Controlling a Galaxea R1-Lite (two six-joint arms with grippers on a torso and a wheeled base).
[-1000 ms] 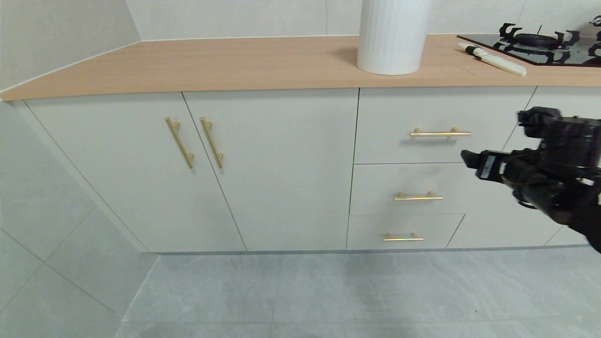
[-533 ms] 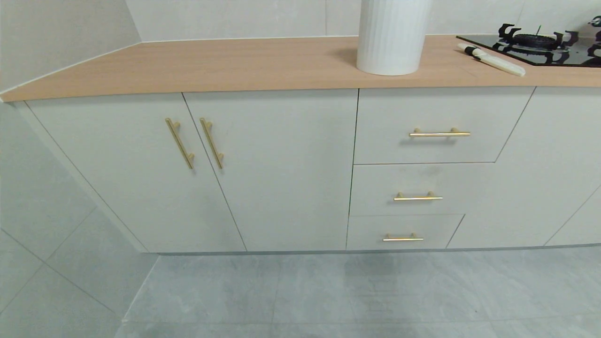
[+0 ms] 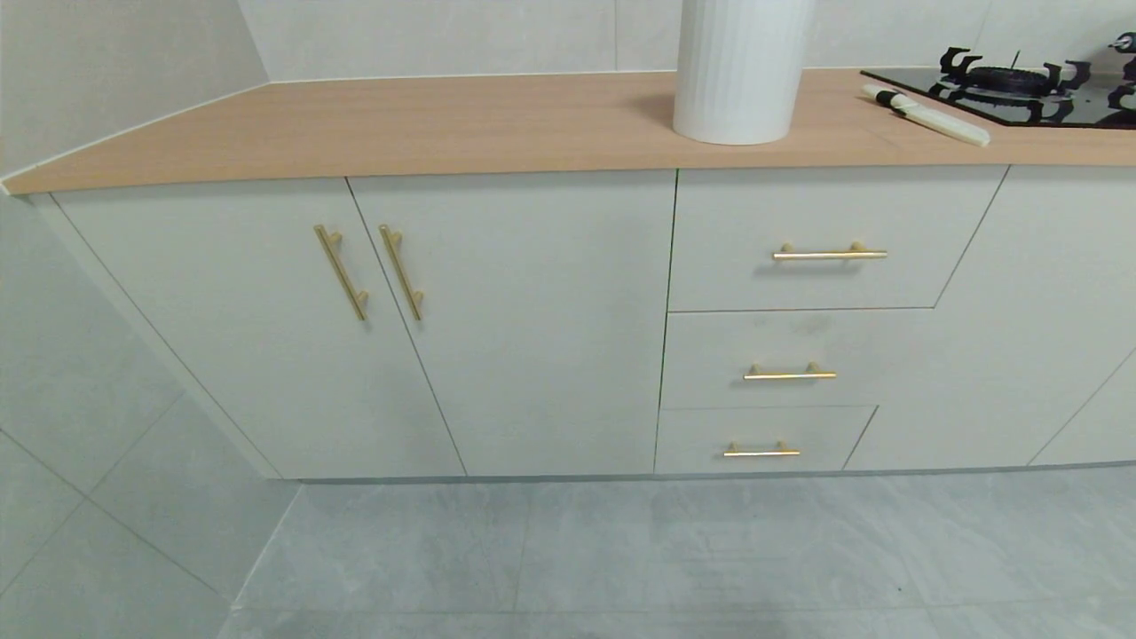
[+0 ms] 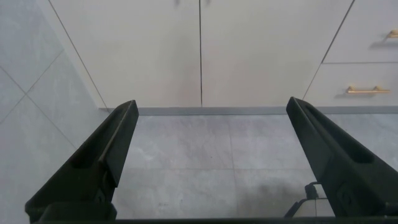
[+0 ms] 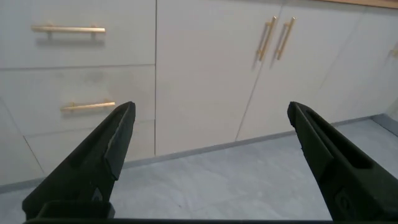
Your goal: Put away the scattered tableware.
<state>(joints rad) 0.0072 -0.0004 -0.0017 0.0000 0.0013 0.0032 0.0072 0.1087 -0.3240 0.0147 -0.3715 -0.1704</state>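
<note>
We find the left gripper (image 4: 211, 107) low before the cabinet, its two fingers spread wide. Ahead of them lie grey floor tiles (image 4: 186, 162) and the foot of the double doors (image 4: 200, 56). The right gripper (image 5: 211, 109) is likewise spread wide. Beyond its fingers stand the drawer fronts with their brass drawer handles (image 5: 68, 29) and the paired upright door handles (image 5: 277, 38).

The task's thing, a cream utensil (image 3: 926, 113) with a dark band near one end, lies flat on the wooden countertop (image 3: 399, 124). It sits above the level at which both grippers point and well apart from either. It rests just beside the black hob (image 3: 1021, 84) and near a white ribbed container (image 3: 741, 71), which stands upright on the same countertop.
</note>
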